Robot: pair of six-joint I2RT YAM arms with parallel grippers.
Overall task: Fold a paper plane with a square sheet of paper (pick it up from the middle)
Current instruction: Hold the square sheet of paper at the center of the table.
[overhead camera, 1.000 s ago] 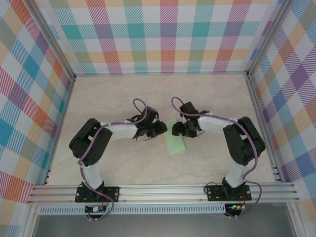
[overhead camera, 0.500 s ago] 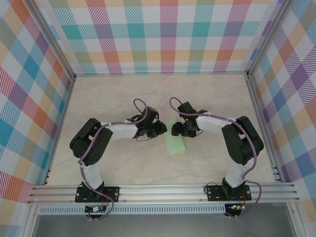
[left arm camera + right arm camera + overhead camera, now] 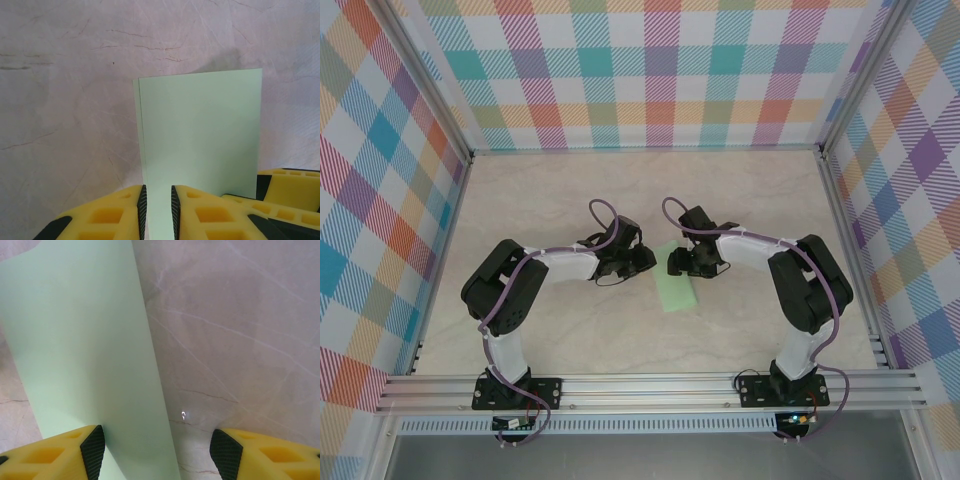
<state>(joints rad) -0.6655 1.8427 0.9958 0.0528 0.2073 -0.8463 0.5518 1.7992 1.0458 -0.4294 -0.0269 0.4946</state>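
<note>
two grippers meet over the sheet of paper (image 3: 676,291), which lies folded flat mid-table (image 3: 550,200), two layers showing along one edge. left gripper (image 3: 157,194) fingers are nearly together over the sheet's near edge, can't tell if they're pinching it. right gripper (image 3: 157,440) is spread wide, one finger over the sheet, the other over bare table.

Nothing legible on my feeds. Checked the square sheet of paper (image 3: 200,135), just ahead of the left gripper (image 3: 159,207): plain, no print. Its yellow fingers (image 3: 107,220): no marks I can read. The small board (image 3: 510,424), well behind the gripper under the arm's base, possibly carries lettering, too small to tell.
</note>
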